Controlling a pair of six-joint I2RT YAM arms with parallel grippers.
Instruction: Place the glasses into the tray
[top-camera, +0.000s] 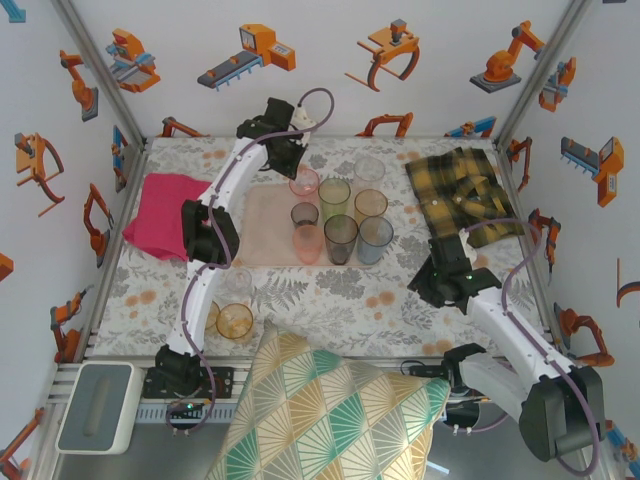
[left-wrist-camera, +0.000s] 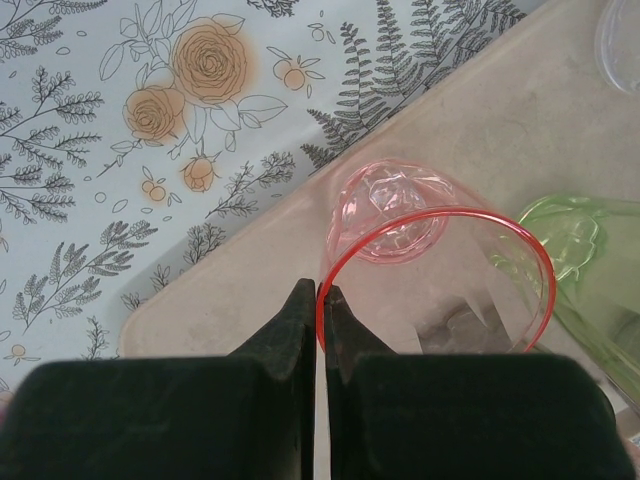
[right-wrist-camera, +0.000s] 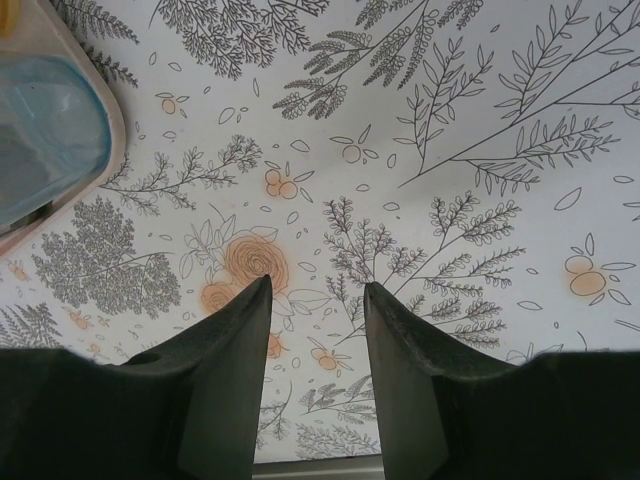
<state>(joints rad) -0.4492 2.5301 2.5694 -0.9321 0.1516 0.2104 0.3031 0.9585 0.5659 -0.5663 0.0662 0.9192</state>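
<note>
The tray (top-camera: 262, 232) lies in the middle of the table and carries several glasses: green (top-camera: 334, 197), amber (top-camera: 370, 206), smoky grey (top-camera: 340, 238), blue (top-camera: 376, 238) and others. My left gripper (top-camera: 291, 158) reaches over the tray's far edge. It is shut on the rim of a pink glass (left-wrist-camera: 430, 270), which is upright over the tray (left-wrist-camera: 230, 300) beside the green glass (left-wrist-camera: 590, 255). An amber glass (top-camera: 236, 322) and a clear glass (top-camera: 238, 284) stand off the tray at the front left. My right gripper (right-wrist-camera: 317, 290) hangs open and holds nothing, over the floral cloth right of the blue glass (right-wrist-camera: 45, 140).
A magenta cloth (top-camera: 160, 215) lies left of the tray and a yellow-black plaid cloth (top-camera: 460, 190) lies at the back right. A patterned cushion (top-camera: 320, 410) leans over the near edge between the arm bases. A grey box (top-camera: 95, 405) sits at the front left.
</note>
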